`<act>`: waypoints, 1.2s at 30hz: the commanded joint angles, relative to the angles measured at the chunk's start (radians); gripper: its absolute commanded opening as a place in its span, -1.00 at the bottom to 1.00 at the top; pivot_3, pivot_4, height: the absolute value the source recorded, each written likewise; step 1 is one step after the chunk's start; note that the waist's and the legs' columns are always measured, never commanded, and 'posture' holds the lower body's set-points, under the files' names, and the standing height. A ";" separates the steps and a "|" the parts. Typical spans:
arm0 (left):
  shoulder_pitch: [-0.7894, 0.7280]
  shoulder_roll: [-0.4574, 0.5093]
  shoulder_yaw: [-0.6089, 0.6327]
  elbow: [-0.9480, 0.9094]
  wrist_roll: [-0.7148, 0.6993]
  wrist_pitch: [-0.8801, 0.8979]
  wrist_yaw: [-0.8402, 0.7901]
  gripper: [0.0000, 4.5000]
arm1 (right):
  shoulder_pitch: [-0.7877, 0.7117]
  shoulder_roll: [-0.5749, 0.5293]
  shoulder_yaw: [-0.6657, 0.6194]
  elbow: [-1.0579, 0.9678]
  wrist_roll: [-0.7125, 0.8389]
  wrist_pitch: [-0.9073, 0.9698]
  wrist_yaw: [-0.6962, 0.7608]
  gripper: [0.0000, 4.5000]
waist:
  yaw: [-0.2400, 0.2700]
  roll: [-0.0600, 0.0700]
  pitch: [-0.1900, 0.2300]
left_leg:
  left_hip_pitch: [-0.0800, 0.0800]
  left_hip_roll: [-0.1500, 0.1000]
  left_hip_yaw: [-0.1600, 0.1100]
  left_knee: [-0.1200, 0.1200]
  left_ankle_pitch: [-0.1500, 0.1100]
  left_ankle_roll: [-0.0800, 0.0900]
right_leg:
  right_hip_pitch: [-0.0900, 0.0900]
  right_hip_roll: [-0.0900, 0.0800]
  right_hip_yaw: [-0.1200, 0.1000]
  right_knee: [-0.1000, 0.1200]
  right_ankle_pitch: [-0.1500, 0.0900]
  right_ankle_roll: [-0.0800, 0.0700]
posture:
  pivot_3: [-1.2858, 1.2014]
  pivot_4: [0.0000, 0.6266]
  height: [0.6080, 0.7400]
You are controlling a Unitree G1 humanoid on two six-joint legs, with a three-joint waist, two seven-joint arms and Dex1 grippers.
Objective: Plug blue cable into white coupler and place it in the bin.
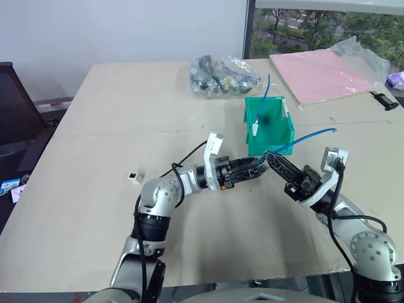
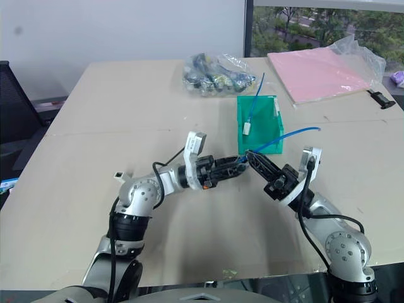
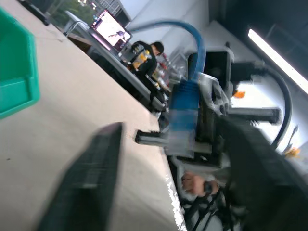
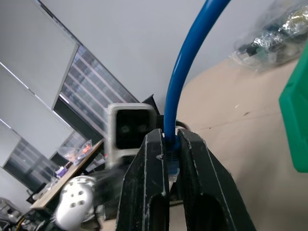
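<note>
At frame centre, our right tool was clamped on the blue cable near its plug, our left tool spread open facing it, with the green bin on the table just above both.

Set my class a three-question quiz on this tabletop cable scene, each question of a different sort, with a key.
1. True or false: the right gripper is clamped on the thin bright-blue network cable.
2. Multiple choice: the tall-walled green plastic bin holds (A) a red ball, (B) a second thin blue cable with a small white coupler, (C) a pink folder.
3. Fill in: on the beige table, off to the robot's left, sits a tiny ______ plastic block.

Key: 1 true; 2 B; 3 white.
</note>
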 commanded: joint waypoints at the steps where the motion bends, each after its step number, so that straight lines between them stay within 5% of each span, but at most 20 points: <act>1: 0.083 0.064 0.004 -0.206 0.049 -0.058 0.062 0.70 | -0.026 -0.045 -0.072 0.019 0.025 -0.012 0.035 -1.00 | 0.000 0.000 0.000 | 0.000 0.000 0.001 -0.001 0.000 0.000 | 0.000 0.000 0.001 0.000 0.000 0.000 | 0.03 -0.52 0.83; 8: 0.220 0.089 0.100 -0.456 0.328 -0.306 0.396 0.70 | -0.078 -0.132 -0.087 0.062 -0.046 -0.027 0.131 -1.00 | 0.005 0.001 0.000 | 0.000 0.001 0.001 -0.003 0.000 0.000 | -0.001 0.000 0.002 -0.001 0.000 0.000 | 0.03 -0.52 0.83; 13: 0.452 0.061 0.173 -0.654 0.595 -0.447 0.656 0.70 | -0.111 -0.145 -0.071 0.109 -0.095 -0.040 0.185 -1.00 | 0.000 0.001 0.000 | 0.000 0.001 0.003 -0.005 0.000 0.000 | -0.001 0.000 0.003 -0.003 0.000 0.000 | 0.03 -0.52 0.83; 18: 0.773 -0.035 0.191 -0.798 0.791 -0.532 0.836 0.70 | -0.155 -0.142 -0.052 0.154 -0.115 -0.035 0.225 -1.00 | 0.015 0.000 0.001 | 0.000 0.001 0.003 -0.006 0.000 0.000 | -0.002 0.000 0.003 -0.003 0.000 0.000 | 0.03 -0.52 0.83; 22: 0.989 -0.152 0.233 -0.725 0.812 -0.604 0.923 0.70 | -0.179 -0.130 -0.025 0.152 -0.129 -0.028 0.236 -1.00 | 0.023 -0.001 0.001 | 0.000 0.001 0.004 -0.004 -0.001 0.000 | -0.001 -0.002 0.003 -0.004 -0.002 -0.003 | 0.03 -0.52 0.83; 28: 0.910 -0.163 0.313 -0.461 0.784 -0.672 0.930 0.70 | -0.165 -0.102 -0.003 0.117 -0.135 -0.028 0.218 -1.00 | 0.032 -0.001 0.001 | -0.001 0.001 0.001 -0.003 -0.003 -0.004 | -0.001 -0.002 -0.003 -0.003 -0.005 0.001 | 0.03 -0.52 0.83; 36: 0.786 -0.202 0.232 -0.288 0.848 -0.684 0.988 0.70 | -0.180 -0.092 -0.009 0.128 -0.149 -0.033 0.212 -1.00 | 0.028 -0.002 0.001 | -0.001 0.000 0.002 -0.003 -0.001 0.001 | -0.002 -0.002 -0.002 -0.003 0.000 0.001 | 0.03 -0.52 0.83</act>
